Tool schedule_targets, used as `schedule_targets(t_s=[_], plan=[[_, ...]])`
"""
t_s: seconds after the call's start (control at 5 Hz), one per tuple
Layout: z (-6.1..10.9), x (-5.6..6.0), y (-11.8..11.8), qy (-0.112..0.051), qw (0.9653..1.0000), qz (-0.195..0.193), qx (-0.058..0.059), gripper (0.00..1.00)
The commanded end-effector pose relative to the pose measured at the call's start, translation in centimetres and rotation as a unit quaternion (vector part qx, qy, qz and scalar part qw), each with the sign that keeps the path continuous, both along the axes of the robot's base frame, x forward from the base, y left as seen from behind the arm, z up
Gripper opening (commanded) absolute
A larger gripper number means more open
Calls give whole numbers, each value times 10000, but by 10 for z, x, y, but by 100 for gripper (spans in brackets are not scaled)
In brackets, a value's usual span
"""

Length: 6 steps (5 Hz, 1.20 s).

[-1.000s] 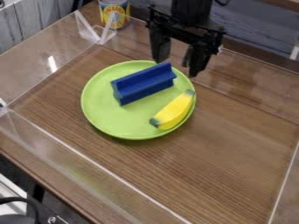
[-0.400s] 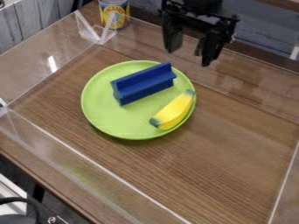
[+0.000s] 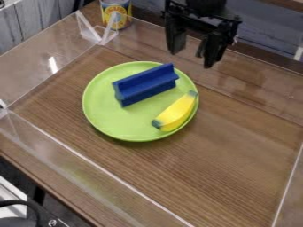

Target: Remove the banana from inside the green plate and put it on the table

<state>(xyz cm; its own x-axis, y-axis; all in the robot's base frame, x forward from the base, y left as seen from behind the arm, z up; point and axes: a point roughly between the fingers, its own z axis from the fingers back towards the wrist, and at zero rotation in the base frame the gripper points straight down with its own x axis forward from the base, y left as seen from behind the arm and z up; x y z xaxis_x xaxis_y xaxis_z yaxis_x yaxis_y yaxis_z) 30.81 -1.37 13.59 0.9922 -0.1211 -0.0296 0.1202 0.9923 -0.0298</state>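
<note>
Plate (image 3: 105, 117), one, holding one banana (image 3: 175, 111), one blue block (image 3: 144, 84).

Blue block and its neighbors
Beyond the blue block (image 3: 144, 84) stands a can (image 3: 115, 13), clear plastic (image 3: 97, 28) just beside it.

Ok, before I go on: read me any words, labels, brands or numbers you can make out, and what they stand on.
None can be read.
The can at the back bears a printed label, too small and blurred to read.
The banana and blue block show no lettering.
</note>
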Motion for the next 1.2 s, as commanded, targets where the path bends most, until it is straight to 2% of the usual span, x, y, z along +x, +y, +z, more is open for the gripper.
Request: schedule_targets(t_s=[0.0, 0.2, 0.6, 0.8, 1.0], plan=[[20, 3, 9, -392, 9984, -394, -50, 100], [20, 3, 16, -446, 9958, -795, -94, 100], [28, -1, 31, -471, 9982, -355, -74, 100], [31, -3, 33, -439, 9982, -411, -74, 100], [15, -10, 19, -406, 9977, -547, -65, 100]])
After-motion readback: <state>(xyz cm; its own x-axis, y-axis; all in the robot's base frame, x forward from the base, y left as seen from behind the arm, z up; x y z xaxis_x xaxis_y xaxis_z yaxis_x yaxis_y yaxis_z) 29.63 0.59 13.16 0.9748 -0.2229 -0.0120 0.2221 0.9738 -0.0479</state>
